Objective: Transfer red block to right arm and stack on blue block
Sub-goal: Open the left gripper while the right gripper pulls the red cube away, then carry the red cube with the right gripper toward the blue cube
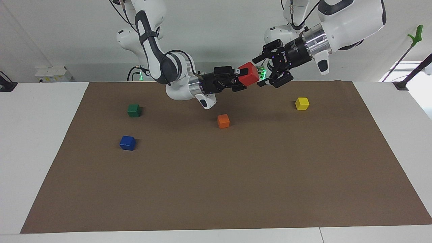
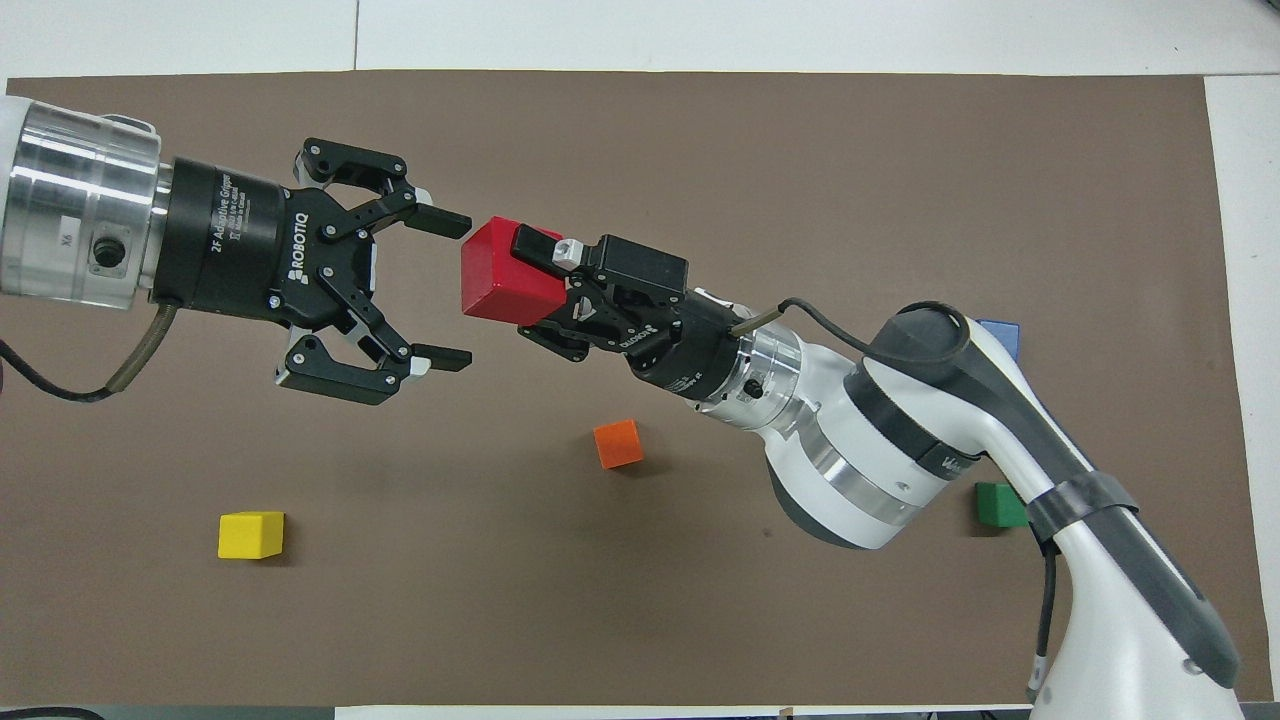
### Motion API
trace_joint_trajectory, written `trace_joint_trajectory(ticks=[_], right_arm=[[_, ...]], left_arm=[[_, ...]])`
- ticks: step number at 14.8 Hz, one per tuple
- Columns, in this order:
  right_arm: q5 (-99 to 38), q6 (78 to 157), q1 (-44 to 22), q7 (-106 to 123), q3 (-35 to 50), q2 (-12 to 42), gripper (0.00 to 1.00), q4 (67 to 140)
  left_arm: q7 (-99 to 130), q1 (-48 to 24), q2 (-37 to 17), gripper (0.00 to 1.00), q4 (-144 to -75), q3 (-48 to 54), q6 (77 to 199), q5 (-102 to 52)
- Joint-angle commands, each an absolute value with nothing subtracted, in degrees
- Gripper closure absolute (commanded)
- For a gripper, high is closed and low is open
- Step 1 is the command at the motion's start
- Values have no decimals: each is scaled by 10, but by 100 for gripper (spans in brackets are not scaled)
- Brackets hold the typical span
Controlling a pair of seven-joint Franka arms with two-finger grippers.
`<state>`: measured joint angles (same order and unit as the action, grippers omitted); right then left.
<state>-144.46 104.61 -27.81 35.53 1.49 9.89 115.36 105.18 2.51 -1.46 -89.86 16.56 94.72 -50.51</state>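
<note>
Handover done: right gripper clamps the red block above the mat, apparently clear of the spread-fingered left gripper; stacking on the blue block remains.

Five small cubes were in view, one of each colour: one red block, one blue block, one green cube, one orange cube and one yellow cube. There were two white robot arms, each with one black end effector, and one brown mat spread over one white desk.
</note>
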Motion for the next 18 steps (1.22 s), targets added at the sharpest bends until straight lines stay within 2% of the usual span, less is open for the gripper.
trace_joint_trajectory(ticks=[1, 6, 10, 13, 18], right_arm=[[-1411, 1048, -244, 352, 19, 94, 100, 1159], [-1254, 1073, -186, 351, 18, 87, 100, 1160], [-1142, 1103, -149, 337, 18, 69, 100, 1161], [-1033, 1123, -127, 300, 17, 52, 100, 1159], [-887, 1125, -102, 260, 14, 46, 100, 1152]], left_arm=[[1050, 21, 2, 0, -913, 161, 948, -500], [1033, 49, 32, 0, -916, 152, 913, -498], [955, 53, 57, 0, -916, 149, 904, -384], [831, 52, 66, 0, -916, 150, 904, -246], [528, 85, 91, 0, -958, 146, 883, -127]])
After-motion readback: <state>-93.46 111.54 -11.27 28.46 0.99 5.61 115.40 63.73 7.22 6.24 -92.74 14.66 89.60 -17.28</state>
